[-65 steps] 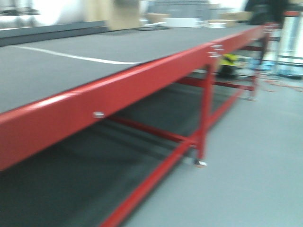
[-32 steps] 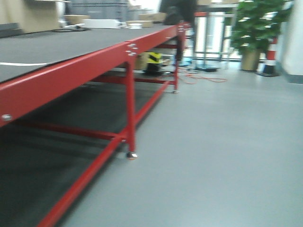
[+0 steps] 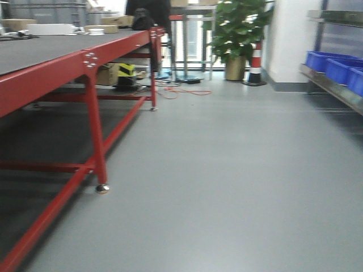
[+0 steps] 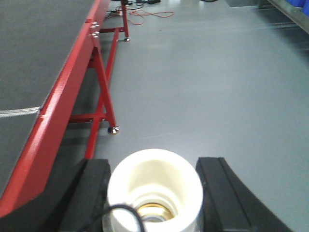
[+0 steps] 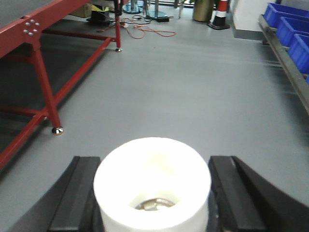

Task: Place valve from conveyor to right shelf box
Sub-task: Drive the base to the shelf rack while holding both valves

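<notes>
In the left wrist view my left gripper [image 4: 155,195] is shut on a valve [image 4: 154,176], seen end-on as a whitish round cup with brass inside, between the two black fingers [image 4: 91,193]. My right gripper [image 5: 152,193] is likewise shut on a second white-cupped valve [image 5: 152,166] with metal showing deep inside. Both hang over the grey floor. The conveyor [image 3: 39,54], a dark grey belt on a red frame, runs along the left. On the right stands a metal shelf [image 3: 332,88] with blue boxes [image 3: 329,61].
Red conveyor legs [image 3: 97,147] with a caster foot stand on the left. A potted plant [image 3: 235,34] and a striped cone [image 3: 255,62] are far ahead, with an orange cable [image 3: 181,90] on the floor. Cartons [image 3: 110,73] sit under the belt's far end.
The front view has swung right: the conveyor has slid to the left edge and the shelf with blue boxes has come into view on the right.
</notes>
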You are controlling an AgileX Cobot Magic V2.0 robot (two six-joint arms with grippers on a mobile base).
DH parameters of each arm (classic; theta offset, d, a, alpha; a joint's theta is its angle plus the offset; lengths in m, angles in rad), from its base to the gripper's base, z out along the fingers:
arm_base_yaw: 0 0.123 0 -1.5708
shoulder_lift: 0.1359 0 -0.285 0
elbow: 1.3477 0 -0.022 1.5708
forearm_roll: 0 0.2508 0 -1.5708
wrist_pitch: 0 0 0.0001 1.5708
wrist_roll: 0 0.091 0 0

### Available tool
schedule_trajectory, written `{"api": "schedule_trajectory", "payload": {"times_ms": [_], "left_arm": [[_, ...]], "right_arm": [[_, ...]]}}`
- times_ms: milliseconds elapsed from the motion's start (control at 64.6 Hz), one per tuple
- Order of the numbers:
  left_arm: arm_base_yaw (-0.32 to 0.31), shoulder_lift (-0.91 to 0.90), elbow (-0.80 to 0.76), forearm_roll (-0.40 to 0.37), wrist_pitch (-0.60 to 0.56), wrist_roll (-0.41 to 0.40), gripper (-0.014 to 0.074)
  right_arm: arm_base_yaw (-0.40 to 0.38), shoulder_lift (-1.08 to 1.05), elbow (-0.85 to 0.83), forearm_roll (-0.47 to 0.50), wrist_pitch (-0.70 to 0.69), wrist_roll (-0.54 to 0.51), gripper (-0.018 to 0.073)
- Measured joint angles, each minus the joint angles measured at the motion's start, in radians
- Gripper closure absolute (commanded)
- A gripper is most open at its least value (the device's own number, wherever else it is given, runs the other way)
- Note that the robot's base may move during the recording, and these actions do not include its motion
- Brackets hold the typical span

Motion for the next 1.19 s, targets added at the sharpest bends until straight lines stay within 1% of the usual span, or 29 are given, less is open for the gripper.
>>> {"api": "schedule_trajectory", "payload": {"times_ms": [1193], "left_arm": [[0.0,-0.006,0.0,0.0,0.0,0.0,0.0708]], "right_arm": [[0.0,0.0,0.0,0.0,0.0,0.0,0.0712]]}}
